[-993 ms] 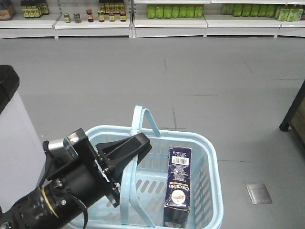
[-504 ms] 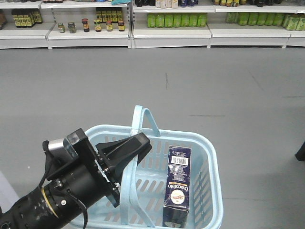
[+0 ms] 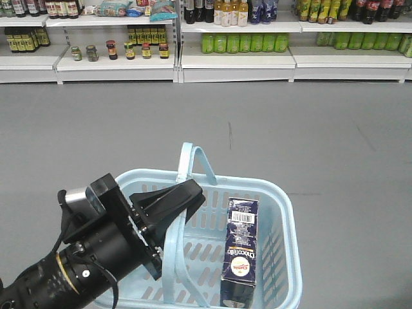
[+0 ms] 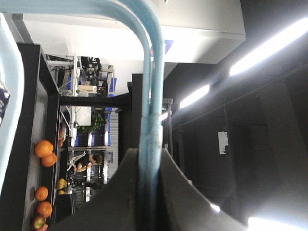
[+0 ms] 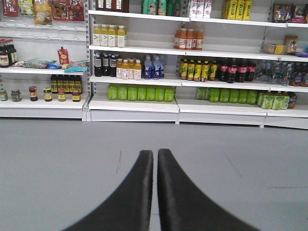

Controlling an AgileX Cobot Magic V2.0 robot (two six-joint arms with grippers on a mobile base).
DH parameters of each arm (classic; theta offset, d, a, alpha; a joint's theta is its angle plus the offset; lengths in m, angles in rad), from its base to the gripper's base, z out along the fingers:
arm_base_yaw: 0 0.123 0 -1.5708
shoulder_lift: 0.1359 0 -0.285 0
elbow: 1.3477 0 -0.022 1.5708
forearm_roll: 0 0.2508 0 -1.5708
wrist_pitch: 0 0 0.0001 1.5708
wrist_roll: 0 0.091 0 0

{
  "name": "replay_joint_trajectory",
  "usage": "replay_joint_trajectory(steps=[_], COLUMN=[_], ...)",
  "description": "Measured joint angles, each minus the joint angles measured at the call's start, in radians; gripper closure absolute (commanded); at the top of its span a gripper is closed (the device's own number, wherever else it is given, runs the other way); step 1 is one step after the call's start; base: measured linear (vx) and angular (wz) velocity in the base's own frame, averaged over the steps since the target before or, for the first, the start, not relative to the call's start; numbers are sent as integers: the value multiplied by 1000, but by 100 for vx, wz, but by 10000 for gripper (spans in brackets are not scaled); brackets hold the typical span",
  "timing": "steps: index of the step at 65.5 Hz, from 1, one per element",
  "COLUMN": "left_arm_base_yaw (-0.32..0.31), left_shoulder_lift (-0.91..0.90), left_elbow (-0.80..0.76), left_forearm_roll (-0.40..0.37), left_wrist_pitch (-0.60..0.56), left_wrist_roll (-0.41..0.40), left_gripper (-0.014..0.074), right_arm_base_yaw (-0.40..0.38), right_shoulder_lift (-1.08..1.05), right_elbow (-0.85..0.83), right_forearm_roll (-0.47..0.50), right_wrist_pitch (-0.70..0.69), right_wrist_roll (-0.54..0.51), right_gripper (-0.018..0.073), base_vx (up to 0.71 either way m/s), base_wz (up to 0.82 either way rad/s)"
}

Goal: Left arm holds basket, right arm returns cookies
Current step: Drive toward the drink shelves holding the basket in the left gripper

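Observation:
The light blue basket (image 3: pixel 291 222) hangs low in the front view. My left gripper (image 3: pixel 187 193) is shut on one of its hoop handles (image 3: pixel 195 159). In the left wrist view that handle (image 4: pixel 148 96) runs straight down between the black fingers of the left gripper (image 4: pixel 149 161). The cookies (image 3: pixel 241 248), a dark navy box with a white barcode, stand upright in the right half of the basket. The right arm shows only in its own wrist view. There the right gripper (image 5: pixel 155 152) is shut on nothing and points across the grey floor at the shelves.
White shop shelves (image 3: pixel 235 58) with green bottles, jars and drinks line the far side of the grey floor (image 3: pixel 290 129). The right wrist view shows the same shelving (image 5: pixel 134 103). In the left wrist view, oranges (image 4: pixel 44 149) lie on a dark rack.
The whole view has swung: the shelves sit lower and show more rows, and the white object at left and dark stand at right have left the picture. Arm, basket and cookies keep their places.

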Motion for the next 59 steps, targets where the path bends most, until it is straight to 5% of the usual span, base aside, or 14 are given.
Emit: replay_joint_trajectory(steps=[59], left_arm_base_yaw=[0], left_shoulder_lift=[0], left_elbow=[0], left_forearm_roll=[0], left_wrist_pitch=[0], left_wrist_roll=[0], left_gripper=[599], right_arm_base_yaw=[0], right_shoulder_lift=[0], right_elbow=[0], right_forearm_roll=[0], right_wrist_pitch=[0], right_wrist_roll=[0], right_gripper=[565], base_vx=[55], base_wz=[1])
